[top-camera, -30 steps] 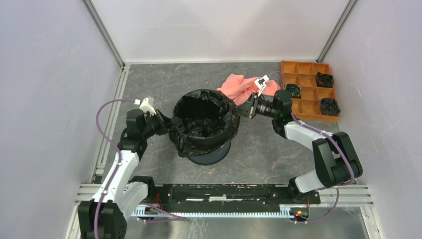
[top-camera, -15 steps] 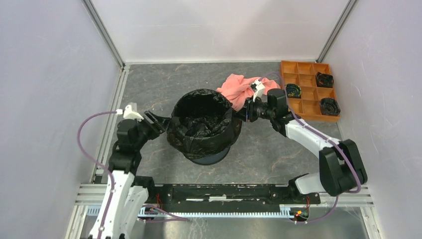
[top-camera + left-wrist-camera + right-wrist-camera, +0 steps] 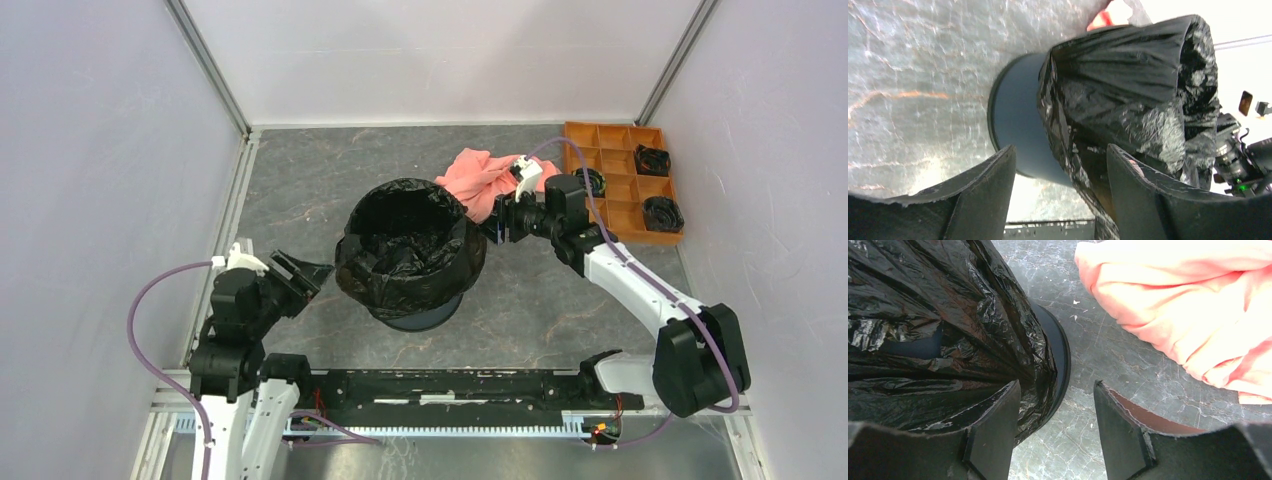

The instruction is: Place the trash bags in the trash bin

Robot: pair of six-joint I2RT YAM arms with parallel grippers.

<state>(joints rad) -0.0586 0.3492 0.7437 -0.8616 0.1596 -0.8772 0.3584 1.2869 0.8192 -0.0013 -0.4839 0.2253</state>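
Observation:
The dark navy trash bin (image 3: 422, 314) stands mid-table, and the glossy black trash bag (image 3: 410, 250) lines it, its mouth folded out over the rim and hanging down the sides. My left gripper (image 3: 303, 273) is open, a short way off the bin's left side, holding nothing. The left wrist view shows the bin wall (image 3: 1015, 125) and the bag (image 3: 1128, 85) beyond the open left gripper (image 3: 1060, 149). My right gripper (image 3: 497, 226) is open beside the bin's right side. In the right wrist view, the right gripper (image 3: 1056, 385) is empty, with the bag (image 3: 923, 315) just left of it.
A salmon-pink cloth (image 3: 478, 175) lies behind the bin to the right, close to the right gripper; the right wrist view shows this cloth (image 3: 1188, 300) too. An orange compartment tray (image 3: 610, 215) with black items sits at the far right. Grey enclosure walls stand on both sides.
Both grippers were shut on the bag's edge at the bin's sides; both have let go and opened. The left arm has drawn back toward the near left. The right has backed off slightly.

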